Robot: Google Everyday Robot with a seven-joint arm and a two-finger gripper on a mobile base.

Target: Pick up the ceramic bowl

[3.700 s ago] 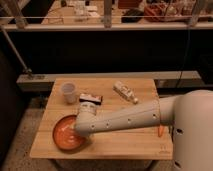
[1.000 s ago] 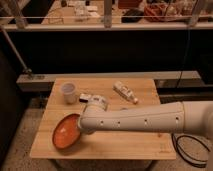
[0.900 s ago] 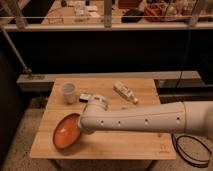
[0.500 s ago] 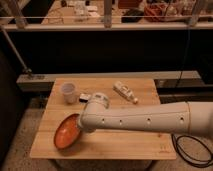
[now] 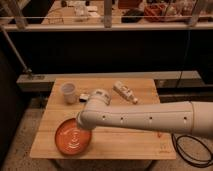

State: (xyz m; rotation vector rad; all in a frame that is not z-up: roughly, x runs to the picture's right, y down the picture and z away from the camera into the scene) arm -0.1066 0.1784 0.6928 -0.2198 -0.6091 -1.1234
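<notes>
The ceramic bowl point(image 5: 71, 138), wide, shallow and orange-red, lies on the front left corner of the wooden table point(image 5: 130, 142), its inside turned toward the camera. My white arm reaches in from the right, and its wrist covers the bowl's upper right rim. My gripper point(image 5: 85, 125) is above that rim, shut. The wrist hides most of the fingers.
A translucent plastic cup point(image 5: 68, 93) stands at the back left of the table. A small dark-and-white item point(image 5: 84, 96) lies beside it, and a pale packet point(image 5: 125, 92) at the back middle. A black cable point(image 5: 192, 151) loops on the floor at right. A rail and dark wall stand behind.
Over the last second the bowl has shifted slightly right and down in my grip, and it now looks rounder. 3.7 s ago it lay flat on the table.
</notes>
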